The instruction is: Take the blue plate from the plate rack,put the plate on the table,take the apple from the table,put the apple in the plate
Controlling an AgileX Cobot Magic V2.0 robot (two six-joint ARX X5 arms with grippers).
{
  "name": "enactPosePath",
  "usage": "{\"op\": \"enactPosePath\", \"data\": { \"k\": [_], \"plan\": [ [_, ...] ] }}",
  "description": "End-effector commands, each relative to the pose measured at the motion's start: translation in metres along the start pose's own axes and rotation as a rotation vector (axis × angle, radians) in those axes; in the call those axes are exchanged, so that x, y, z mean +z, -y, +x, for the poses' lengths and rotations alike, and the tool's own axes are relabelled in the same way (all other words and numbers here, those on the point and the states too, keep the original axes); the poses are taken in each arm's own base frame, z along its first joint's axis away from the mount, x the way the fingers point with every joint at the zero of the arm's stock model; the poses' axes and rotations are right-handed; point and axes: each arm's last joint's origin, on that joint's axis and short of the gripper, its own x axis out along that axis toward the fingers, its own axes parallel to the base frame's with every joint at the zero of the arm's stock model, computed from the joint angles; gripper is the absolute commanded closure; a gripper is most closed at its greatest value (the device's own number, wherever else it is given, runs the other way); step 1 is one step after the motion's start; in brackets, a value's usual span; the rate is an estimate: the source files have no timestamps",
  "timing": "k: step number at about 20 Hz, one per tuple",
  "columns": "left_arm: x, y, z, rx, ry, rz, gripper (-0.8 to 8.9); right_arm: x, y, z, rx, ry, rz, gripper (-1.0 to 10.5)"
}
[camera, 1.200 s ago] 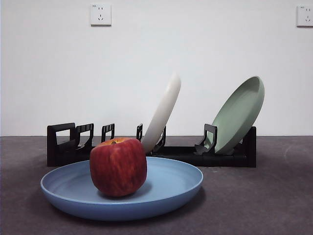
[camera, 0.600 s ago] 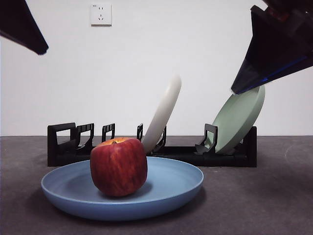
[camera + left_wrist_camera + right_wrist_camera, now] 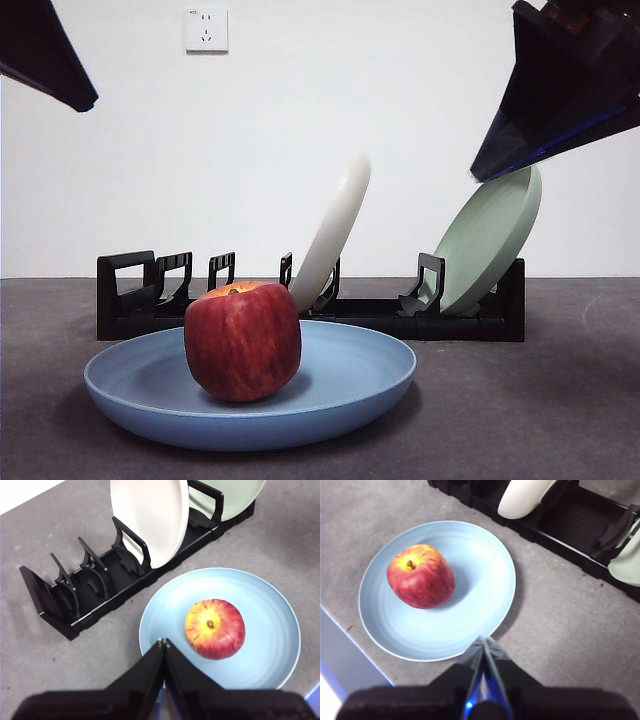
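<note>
The plate [image 3: 250,395] lies flat on the table [image 3: 540,400] just in front of the rack [image 3: 310,305], and the apple [image 3: 242,340] sits upright inside it, stem hollow up, off-centre toward the rim. The shallow raised rim should keep the blocky fruit from rolling out, and the plate's broad base makes it a steady seat. Judging from this, both halves of the job look done: plate out of the rack and down, apple in it.

In the rack, a cream plate [image 3: 335,230] leans in a middle slot and a green plate [image 3: 490,240] leans at the end far from the loop; the slots nearer the loop end stand empty, which fits the plate having come from there.

Neither gripper holds anything. The left gripper [image 3: 163,642] has its jaws pressed together to a point, hanging above the plate's rim, with the apple just beyond its tip and clear of it. The right gripper [image 3: 483,641] is likewise closed on nothing, poised above the table just outside the plate's rim, on the side away from the apple, which lies across the plate from it. In the front view both arms show only as dark tips at the top corners, high over the rack and well apart from the apple.
</note>
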Motion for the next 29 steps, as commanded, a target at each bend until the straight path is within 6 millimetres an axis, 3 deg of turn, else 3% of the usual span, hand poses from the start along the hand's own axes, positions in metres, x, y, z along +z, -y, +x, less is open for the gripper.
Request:
{"op": "enactPosePath", "data": {
  "k": [1,5,9,16,19,26,29],
  "plan": [
    [-0.001,-0.012,-0.012,0.028,0.042,-0.019,8.15,0.0,0.0,0.0,-0.002,0.005,0.005,9.5],
    [0.0,-0.047,-0.035,0.103,0.285,-0.246,8.16,0.0,0.0,0.0,-0.002,0.005,0.005,9.5],
    [-0.023,-0.069,-0.044,0.211,0.463,-0.353,8.16,0.0,0.0,0.0,-0.002,0.005,0.005,9.5],
    [-0.094,-0.076,-0.006,0.399,0.432,-0.413,8.15,0.0,0.0,0.0,-0.002,0.005,0.005,9.5],
    [-0.117,-0.073,0.009,0.394,0.406,-0.412,8.15,0.0,0.0,0.0,-0.002,0.005,0.005,9.5],
    [-0.139,-0.071,0.025,0.366,0.325,-0.399,8.16,0.0,0.0,0.0,-0.002,0.005,0.005,9.5],
    [-0.139,-0.07,0.026,0.33,0.33,-0.414,8.15,0.0,0.0,0.0,-0.002,0.005,0.005,9.5]
  ]
}}
